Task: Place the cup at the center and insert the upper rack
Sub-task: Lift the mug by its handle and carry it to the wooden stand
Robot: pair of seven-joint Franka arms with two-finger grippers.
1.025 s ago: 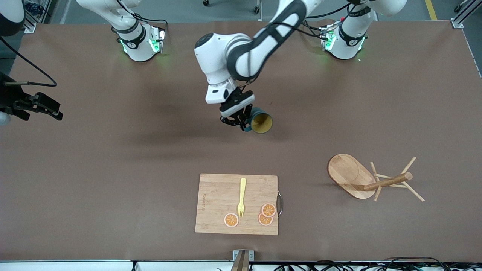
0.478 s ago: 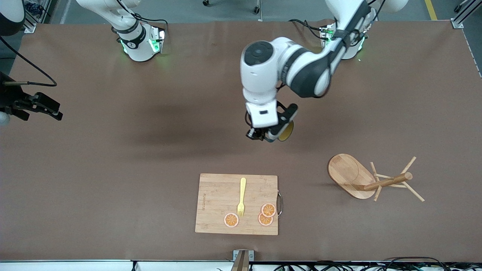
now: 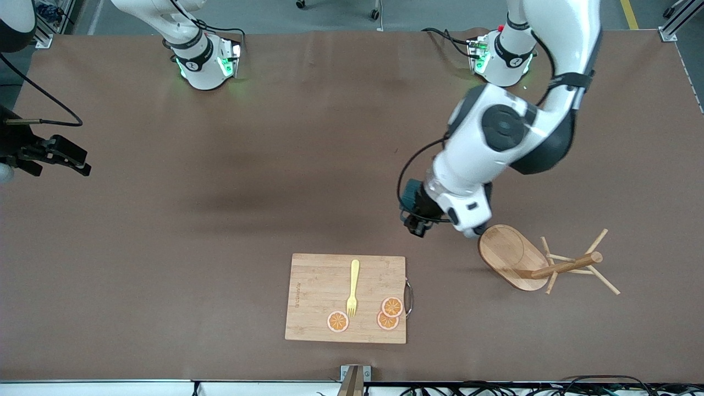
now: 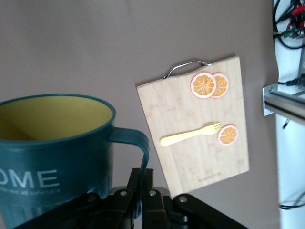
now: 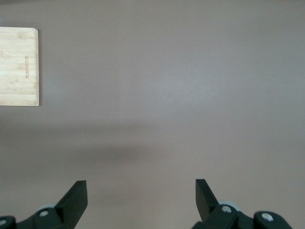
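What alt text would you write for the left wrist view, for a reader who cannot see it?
The left gripper holds a teal cup, yellow inside, by its handle, above the brown table. Below lies a cutting board with a yellow fork and three orange slices.

cup [image 4: 52,157]: teal, held aloft | upper rack [image 3: 542,260]: upright on table

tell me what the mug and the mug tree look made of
Teal mug with yellow inside, held by the left gripper: probably glazed ceramic or enamel; smooth, softly shiny wall with printed white letters. Light wooden mug tree: wood or bamboo, visible grain, matte finish.
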